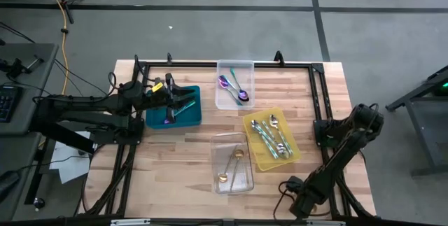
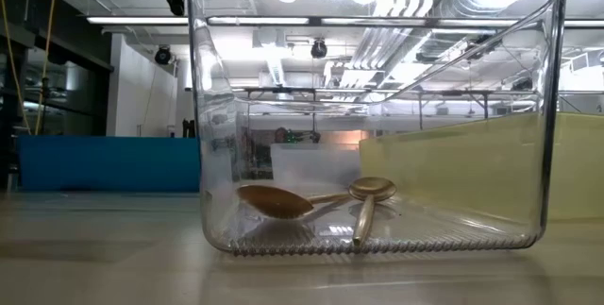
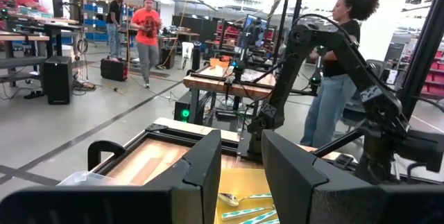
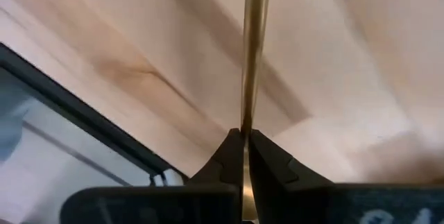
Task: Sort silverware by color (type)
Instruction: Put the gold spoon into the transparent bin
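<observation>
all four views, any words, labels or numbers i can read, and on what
None can be read in any view.
The red shirt of a person in the room, in the left wrist view, carries a dark print, too small to read.
The trays, such as the yellow tray, show no labels.

Bare wood lies open along the table's [image 1: 175,163] front left, with room to reach in. Four trays crowd the middle: the teal tray [image 1: 189,117], the clear tray [image 1: 234,68] at the back, the yellow tray [image 1: 255,157] and the front clear tray [image 1: 217,142], the last two nearly touching. The black frame [image 1: 318,93] rims the edges.
</observation>
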Robot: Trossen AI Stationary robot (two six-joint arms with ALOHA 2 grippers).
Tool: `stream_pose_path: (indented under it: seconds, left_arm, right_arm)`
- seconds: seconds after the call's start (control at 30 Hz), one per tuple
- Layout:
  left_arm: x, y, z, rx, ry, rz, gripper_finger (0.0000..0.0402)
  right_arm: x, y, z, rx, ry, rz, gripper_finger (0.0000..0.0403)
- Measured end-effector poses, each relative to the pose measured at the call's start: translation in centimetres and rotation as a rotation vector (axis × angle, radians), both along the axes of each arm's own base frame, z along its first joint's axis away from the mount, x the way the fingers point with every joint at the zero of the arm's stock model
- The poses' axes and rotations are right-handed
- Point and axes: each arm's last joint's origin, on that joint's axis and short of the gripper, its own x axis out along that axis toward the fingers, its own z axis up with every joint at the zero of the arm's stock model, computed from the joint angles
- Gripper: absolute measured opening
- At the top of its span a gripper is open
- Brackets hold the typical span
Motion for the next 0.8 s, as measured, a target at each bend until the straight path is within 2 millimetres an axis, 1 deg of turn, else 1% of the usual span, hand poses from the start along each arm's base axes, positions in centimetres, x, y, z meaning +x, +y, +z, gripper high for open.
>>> stream_pose_path:
  seconds: [0.17,0.3,0.43,0.5,0.57,0.63,0.73,0.8]
  left_arm:
    - [0.0,0.0,0.0,0.000,-0.001,0.000,0.0099]
    - [0.0,0.0,0.0,0.000,-0.001,0.000,0.0099]
    - [0.0,0.0,0.0,0.000,-0.001,0.000,0.0099]
    - [0.0,0.0,0.0,0.000,-0.002,0.000,0.0099]
    - [0.0,0.0,0.0,0.001,-0.005,0.000,0.0099]
    - [0.0,0.0,0.3,0.003,-0.031,0.000,0.0099]
    - [-0.1,0.0,0.9,0.011,-0.096,0.000,0.0099]
    - [-0.2,0.0,1.3,0.015,-0.138,-0.001,0.0099]
  right_arm:
    - [-0.6,-1.0,1.9,-0.021,-0.040,0.027,0.0001]
    - [-0.8,-1.4,3.8,0.039,-0.132,0.143,0.0001]
    - [-1.2,-2.1,6.7,0.156,-0.272,0.306,0.0001]
    - [-1.5,-2.7,8.3,0.200,-0.351,0.350,0.0001]
    - [-1.3,-3.9,9.9,0.220,-0.432,0.357,0.0001]
    - [-0.8,-5.6,11.3,0.194,-0.528,0.337,0.0000]
    - [0.3,-8.7,13.1,0.098,-0.683,0.289,0.0000]
    - [1.3,-11.0,14.0,-0.007,-0.791,0.250,0.0000]
